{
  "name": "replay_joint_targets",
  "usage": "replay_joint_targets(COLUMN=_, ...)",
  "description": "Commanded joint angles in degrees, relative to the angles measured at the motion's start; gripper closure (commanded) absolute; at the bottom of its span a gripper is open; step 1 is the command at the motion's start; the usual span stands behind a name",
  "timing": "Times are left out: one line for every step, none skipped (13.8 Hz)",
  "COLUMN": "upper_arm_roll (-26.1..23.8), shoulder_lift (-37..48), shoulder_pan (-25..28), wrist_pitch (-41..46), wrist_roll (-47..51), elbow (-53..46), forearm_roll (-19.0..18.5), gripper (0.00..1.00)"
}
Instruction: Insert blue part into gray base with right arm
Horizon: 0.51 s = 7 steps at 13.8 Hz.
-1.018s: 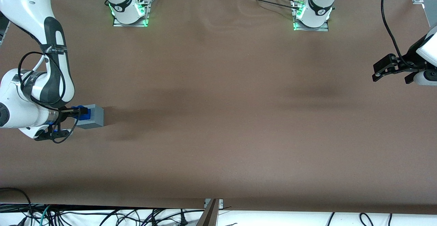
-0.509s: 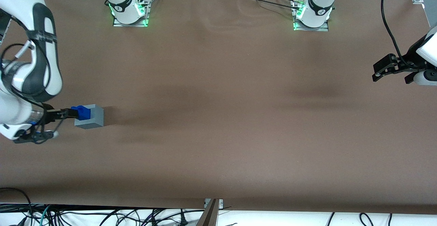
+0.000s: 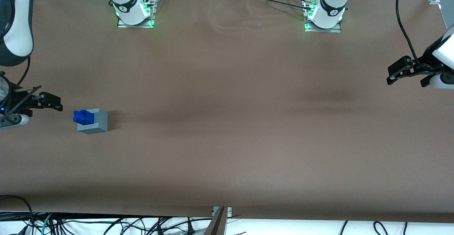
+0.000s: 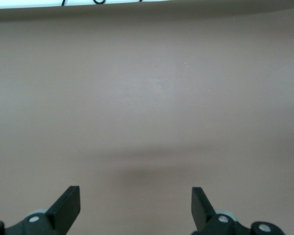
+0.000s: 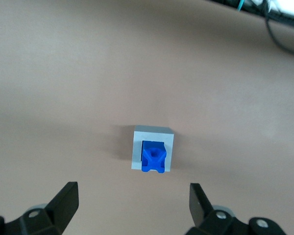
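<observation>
Nearest you on the brown table (image 3: 227, 139), toward the working arm's end, the gray base (image 3: 95, 122) sits as a plain light-gray cube with flat matte faces. The blue part (image 3: 81, 117) stands in its top, a chunky bright-blue block with a knobbed end sticking up out of the recess and leaning toward the working arm's edge of the cube. How deep it is seated you cannot tell from the front view; the wrist view looks straight down and shows the blue block inside the gray square outline, with a gray rim on three sides and the blue reaching the fourth edge. High above the table, and apart from the cube, hangs the gripper (image 3: 53, 103). It holds nothing, its black fingers (image 5: 64, 199) spread wide with the cube well clear between them. Most of the right arm (image 3: 16, 25) is cut off by the picture's edge; you see only a white shell with a black band and a loop of cable. The table cloth is smooth, with faint ripples farther back.
</observation>
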<state>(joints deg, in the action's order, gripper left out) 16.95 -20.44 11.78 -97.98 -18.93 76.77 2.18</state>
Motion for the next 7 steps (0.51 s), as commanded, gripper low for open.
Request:
replay_joint_targets(upper_arm_roll=-1.99, shoulder_lift=-0.22, shoulder_pan=0.88, wrist_pitch=-0.44, wrist_roll=-0.15, elbow=-1.81, forearm_roll=-3.31, gripper=0.0)
replay_joint_targets(upper_arm_roll=-2.62, shoulder_lift=0.4, shoulder_pan=0.61, wrist_pitch=-0.8, wrist_roll=-0.15, elbow=-1.46, forearm_roll=-3.32, gripper=0.0)
replay_joint_targets(upper_arm_roll=-2.71, shoulder_lift=1.1, shoulder_pan=0.44, wrist_pitch=-0.8, wrist_roll=-0.15, elbow=-1.1, forearm_roll=-3.32, gripper=0.0)
replay_joint_targets(upper_arm_roll=-2.97, shoulder_lift=2.32, shoulder_pan=0.09, wrist_pitch=-0.89, wrist_roll=0.46, elbow=-0.32, forearm_roll=-3.06, gripper=0.0)
replay_joint_targets(upper_arm_roll=-3.15, shoulder_lift=4.68, shoulder_pan=-0.87, wrist_pitch=-0.98, wrist_roll=0.64, elbow=2.04, forearm_roll=-2.71, gripper=0.0)
replay_joint_targets(upper_arm_roll=-4.46, shoulder_lift=6.71, shoulder_pan=-1.75, wrist_pitch=-2.46, wrist_roll=1.25, elbow=4.93, forearm_roll=-2.53, gripper=0.0)
replay_joint_targets(upper_arm_roll=-5.95, shoulder_lift=8.64, shoulder_pan=-3.5, wrist_pitch=-3.0, wrist_roll=1.35, elbow=5.92, forearm_roll=-2.35, gripper=0.0)
